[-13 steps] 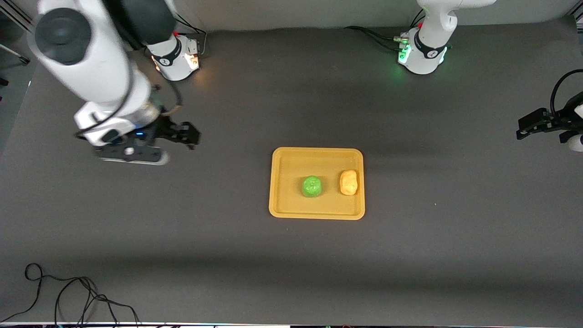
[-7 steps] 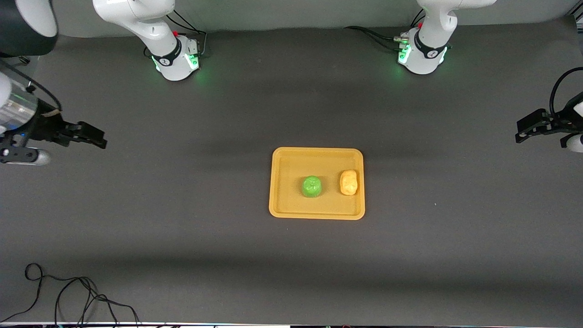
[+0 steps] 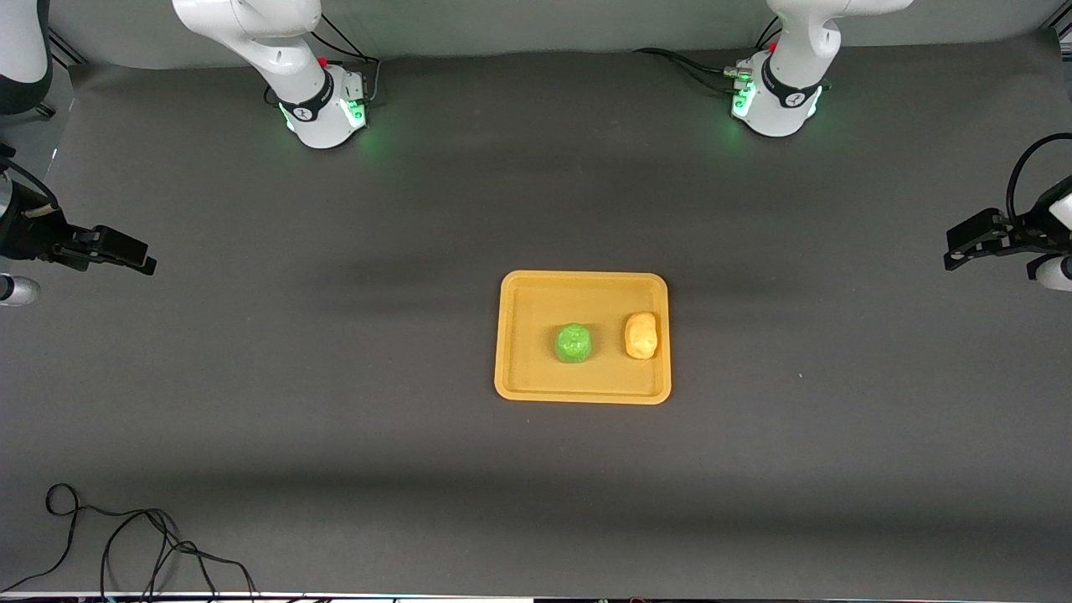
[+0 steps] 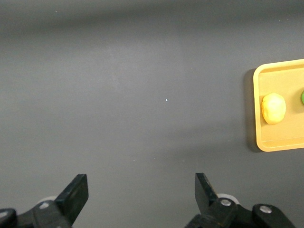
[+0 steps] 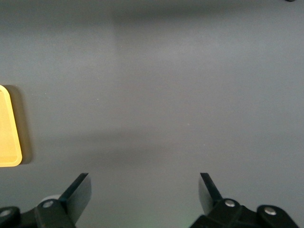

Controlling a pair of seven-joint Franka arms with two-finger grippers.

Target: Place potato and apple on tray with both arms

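Green apple [image 3: 574,343], potato [image 3: 641,335] on tray [image 3: 519,335], well apart from both spread grippers

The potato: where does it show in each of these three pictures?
Front view: the potato lies on the tray, beside the apple, toward the left arm's end.
Left wrist view: potato at the picture's right edge, on the tray.
Right wrist view: not in it.
Shared landmark: the tray.

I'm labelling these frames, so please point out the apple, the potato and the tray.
apple [image 3: 574,343], front view, middle of its green top.
potato [image 3: 641,335], front view, middle of its tan body.
tray [image 3: 536,378], front view, bare floor near a corner.
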